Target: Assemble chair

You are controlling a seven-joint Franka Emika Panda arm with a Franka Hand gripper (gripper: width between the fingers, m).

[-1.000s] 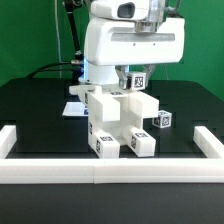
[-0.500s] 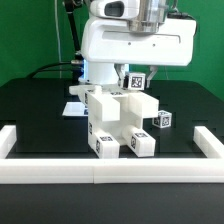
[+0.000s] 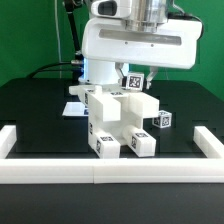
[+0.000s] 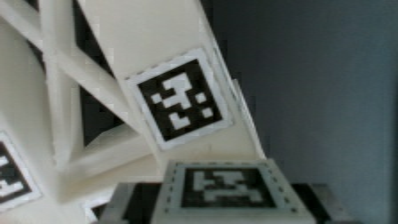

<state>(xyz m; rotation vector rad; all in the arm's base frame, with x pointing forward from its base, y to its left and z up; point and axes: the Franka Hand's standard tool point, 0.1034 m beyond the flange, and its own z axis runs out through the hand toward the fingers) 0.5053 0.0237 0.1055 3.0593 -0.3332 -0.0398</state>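
We start at the two-finger gripper (image 3: pixel 134 73) under the broad white wrist housing. Its jaws stand partly open. In the wrist view a black-and-white tag sits close beneath the camera with dark shapes on either side, which we take for the jaws, so we judge the gripper clamped on a small white plastic tagged piece (image 3: pixel 133 83) rather than closed on nothing. Over the last second that piece has slipped a little toward nine o'clock in the exterior view. Its tag has turned to sit askew as the wrist above has rotated, and in the last half second it hardly moves. We read this as the piece being twisted into its seat, a fastening step under way but not finished; how far home it is we cannot tell. The piece sits at twelve o'clock of the blocky white plastic chair assembly (image 3: pixel 112 122) and seems to meet its top, though the join itself is hidden. The assembly stands near the middle of the black table (image 3: pixel 40 125) and has not shifted, which suggests the turning is not dragging it. At three o'clock of the assembly, just beside it, a loose white plastic cube with a tag (image 3: pixel 162 120) lies untouched, likely a part still to be fitted. At ten o'clock lies the thin flat white marker board (image 3: pixel 72 108), and at six o'clock the long white border rail (image 3: pixel 110 171) runs across the table.
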